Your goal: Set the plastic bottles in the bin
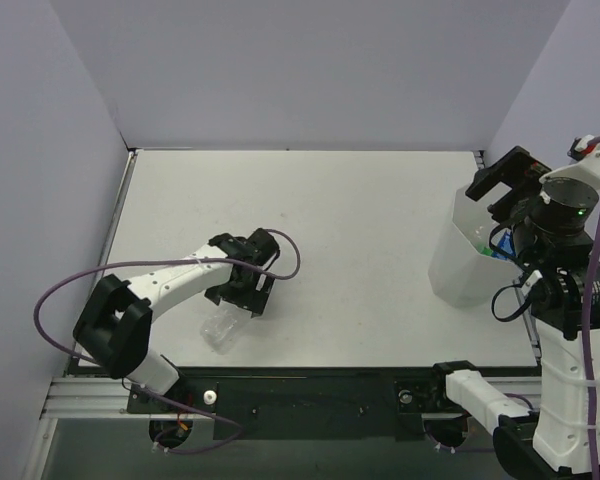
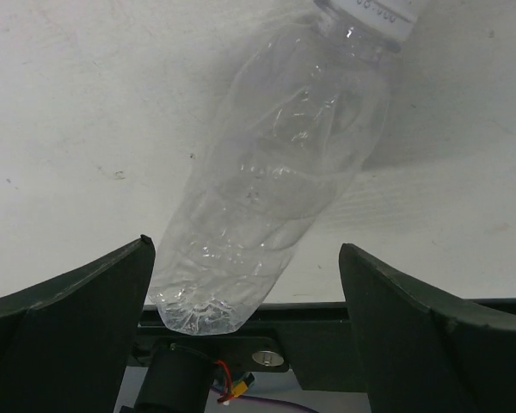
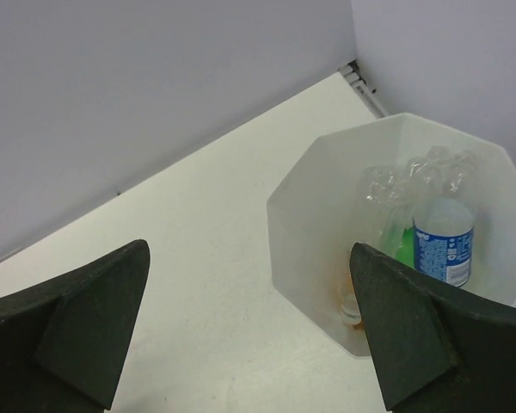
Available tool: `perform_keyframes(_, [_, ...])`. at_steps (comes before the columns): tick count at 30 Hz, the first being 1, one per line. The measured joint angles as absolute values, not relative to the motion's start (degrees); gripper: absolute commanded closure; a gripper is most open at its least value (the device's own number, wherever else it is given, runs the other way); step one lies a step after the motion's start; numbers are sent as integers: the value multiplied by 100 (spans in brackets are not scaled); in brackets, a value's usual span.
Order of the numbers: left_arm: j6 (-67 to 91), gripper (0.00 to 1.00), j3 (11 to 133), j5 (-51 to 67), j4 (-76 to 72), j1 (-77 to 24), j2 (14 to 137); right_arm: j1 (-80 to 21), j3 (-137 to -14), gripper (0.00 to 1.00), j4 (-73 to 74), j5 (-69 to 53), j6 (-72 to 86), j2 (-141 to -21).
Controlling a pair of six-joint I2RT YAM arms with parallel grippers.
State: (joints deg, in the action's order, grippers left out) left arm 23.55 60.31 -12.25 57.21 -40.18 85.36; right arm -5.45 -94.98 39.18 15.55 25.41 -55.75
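One clear plastic bottle (image 1: 218, 329) lies on its side near the table's front edge. In the left wrist view the clear bottle (image 2: 275, 189) has its white cap at the top and its base between my fingers. My left gripper (image 1: 240, 298) (image 2: 245, 245) is open and low over it, its jaws on either side of the base and not closed on it. The white bin (image 1: 462, 262) (image 3: 322, 206) stands at the right edge. It holds the blue-labelled bottle (image 3: 445, 245), the green one (image 3: 402, 243), a clear one (image 3: 413, 176) and the amber one (image 3: 354, 303). My right gripper (image 1: 500, 190) (image 3: 249, 248) is open and empty above the bin.
Purple-grey walls close the table at the back and both sides. The black base rail (image 1: 310, 395) runs along the front edge, just in front of the clear bottle's base. The left arm's purple cable (image 1: 55, 300) loops out to the left.
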Motion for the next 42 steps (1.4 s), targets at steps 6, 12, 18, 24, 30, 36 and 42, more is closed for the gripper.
perform_keyframes(6, [2381,11,6165,-1525,5719,-4193,9432,-987,-9139,5,3920,1441,2720,-5575])
perform_keyframes(12, [2536,51,6294,-1557,5658,-4195,9553,-1256,-8755,5,3863,974,2995,-5614])
perform_keyframes(18, [2443,61,6602,-1160,5367,-4193,9336,-1323,-8136,5,3732,388,3326,-5590])
perform_keyframes(24, [2268,65,6965,390,4880,-4191,8261,-1511,-8001,4,3520,-423,3509,-5728])
perform_keyframes(30, [2486,65,7334,1938,3800,-4141,7238,-1988,-7920,4,3258,-930,3575,-6136])
perform_keyframes(36, [2764,65,7352,2587,3376,-4141,7323,-3170,-8145,4,3074,-788,3389,-6790])
perform_keyframes(42, [2888,65,7349,2720,3282,-4134,7336,-3470,-8136,7,2637,-729,3540,-7120])
